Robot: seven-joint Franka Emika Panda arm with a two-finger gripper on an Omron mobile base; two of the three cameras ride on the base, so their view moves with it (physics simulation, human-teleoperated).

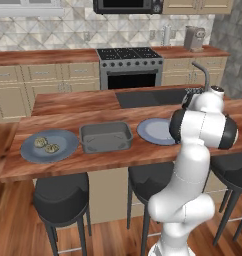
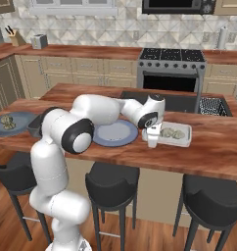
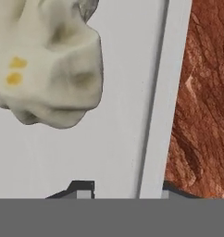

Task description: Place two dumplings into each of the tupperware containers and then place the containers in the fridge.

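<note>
Gripper: fingers straddling the near wall of container, apparently clamping it. Contents: two dumplings just beyond the fingers, so filling looks done here. Outstanding: carrying it to the fridge; two dumplings on far plate. Adjacent: empty plate, dark pan beyond.

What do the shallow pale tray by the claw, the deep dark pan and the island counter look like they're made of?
The shallow pale rectangular tray: probably plastic, smooth matte grey-white with a thin rim. The deep dark grey rectangular pan: possibly metal or hard plastic, dull and unreflective; the look leaves it open. The reddish-brown island counter: wood, with visible grain streaks and a slight sheen.
</note>
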